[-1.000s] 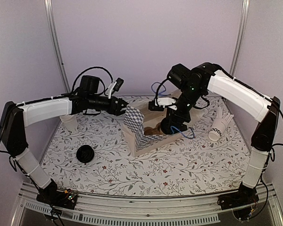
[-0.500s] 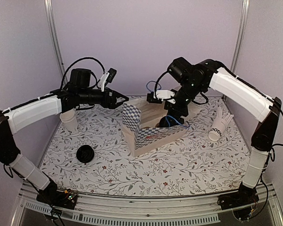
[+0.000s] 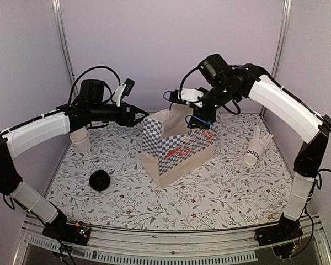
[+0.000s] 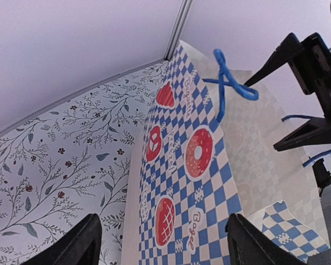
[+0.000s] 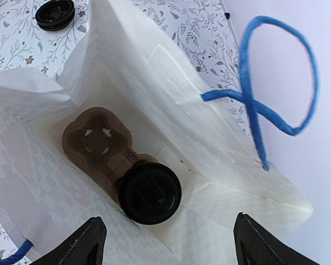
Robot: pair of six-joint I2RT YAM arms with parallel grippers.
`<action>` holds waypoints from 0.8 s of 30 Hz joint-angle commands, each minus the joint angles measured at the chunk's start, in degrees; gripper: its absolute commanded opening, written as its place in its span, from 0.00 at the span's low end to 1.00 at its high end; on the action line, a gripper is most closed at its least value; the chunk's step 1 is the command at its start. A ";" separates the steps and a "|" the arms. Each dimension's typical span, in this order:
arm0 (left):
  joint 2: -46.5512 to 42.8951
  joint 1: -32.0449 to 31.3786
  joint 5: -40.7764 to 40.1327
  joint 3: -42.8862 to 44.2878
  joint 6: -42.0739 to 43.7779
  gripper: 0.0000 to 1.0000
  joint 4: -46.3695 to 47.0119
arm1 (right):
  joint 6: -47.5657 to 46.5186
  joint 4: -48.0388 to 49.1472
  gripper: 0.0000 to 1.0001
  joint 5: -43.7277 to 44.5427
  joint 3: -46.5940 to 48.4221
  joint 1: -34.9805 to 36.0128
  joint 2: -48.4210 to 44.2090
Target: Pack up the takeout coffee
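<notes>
The takeout coffee, seen by its round black lid, sits in a brown cardboard carrier at the bottom of the blue checkered paper bag. In the top view the bag's walls hide it. My right gripper hangs open above the bag's mouth, with nothing between its fingers. A blue handle loop stands free beside it. My left gripper is open at the bag's left side, facing the checkered wall without gripping it.
A loose black lid lies on the floral table at the left. A plain white cup stands near the left wall. A lettered white cup with sticks lies at the right. The purple back wall is close behind the bag.
The right gripper has risen out of the bag, leaving the cup inside. The bag has gone from slumped to standing tall. The left gripper lifted and moved towards the bag's left side.
</notes>
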 commanded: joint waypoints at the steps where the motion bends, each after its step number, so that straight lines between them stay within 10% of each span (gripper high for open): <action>1: -1.52 0.62 -0.97 0.84 -0.63 0.80 0.71 | -1.99 7.63 0.82 3.96 1.46 -0.55 -3.00; 16: -8.87 0.48 -4.89 3.94 0.12 0.80 -3.82 | -8.53 15.77 0.76 12.13 3.08 -1.55 -7.29; 24: -12.61 -2.85 -6.85 7.02 1.21 0.81 -6.19 | -2.37 14.71 0.71 5.88 -5.60 -13.67 -13.90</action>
